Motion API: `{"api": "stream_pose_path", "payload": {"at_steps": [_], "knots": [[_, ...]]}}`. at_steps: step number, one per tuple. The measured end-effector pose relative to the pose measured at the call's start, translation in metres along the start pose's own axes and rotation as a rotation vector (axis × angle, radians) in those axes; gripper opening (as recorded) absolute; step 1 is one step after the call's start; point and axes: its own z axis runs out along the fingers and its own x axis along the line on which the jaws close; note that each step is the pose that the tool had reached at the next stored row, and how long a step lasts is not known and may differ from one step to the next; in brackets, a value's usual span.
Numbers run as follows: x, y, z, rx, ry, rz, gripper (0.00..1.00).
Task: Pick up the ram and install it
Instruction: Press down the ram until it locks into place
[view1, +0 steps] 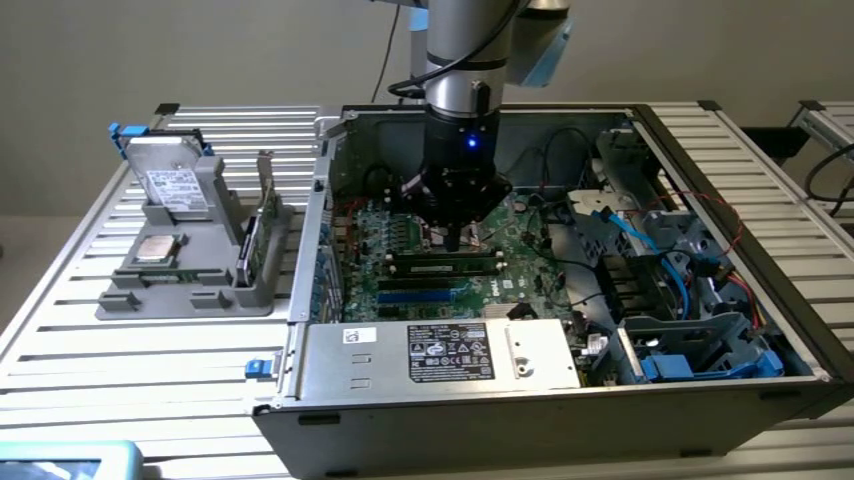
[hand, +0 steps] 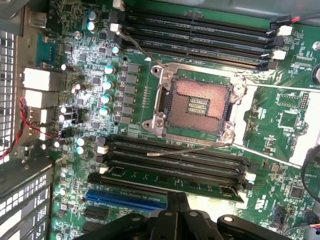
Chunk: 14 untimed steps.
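Observation:
The ram (view1: 442, 268) is a slim green stick with dark chips. It lies along one of the black slots on the motherboard (view1: 521, 270) inside the open computer case. In the wrist view the ram (hand: 165, 179) sits in the slot nearest the blue slot (hand: 125, 200), higher than the empty slots beside it. My gripper (view1: 455, 243) hangs straight down just above the ram's middle. Its dark fingers (hand: 172, 210) are shut together with nothing between them.
An open CPU socket (hand: 197, 102) lies between two banks of slots. A power supply box (view1: 441, 352) fills the case's front, with cables and a blue drive cage (view1: 694, 350) at the exterior view's right. A grey fixture (view1: 187, 270) outside the case holds a drive, a chip and an upright green card.

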Motion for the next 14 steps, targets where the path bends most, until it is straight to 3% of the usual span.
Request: {"api": "stream_pose_path", "payload": {"at_steps": [4, 14], "knots": [[-0.0001, 0.0001, 0.0001, -0.0030, -0.0011, 0.022, 0.11], [-0.0001, 0.0000, 0.0000, -0.0029, -0.0011, 0.022, 0.11]]}}
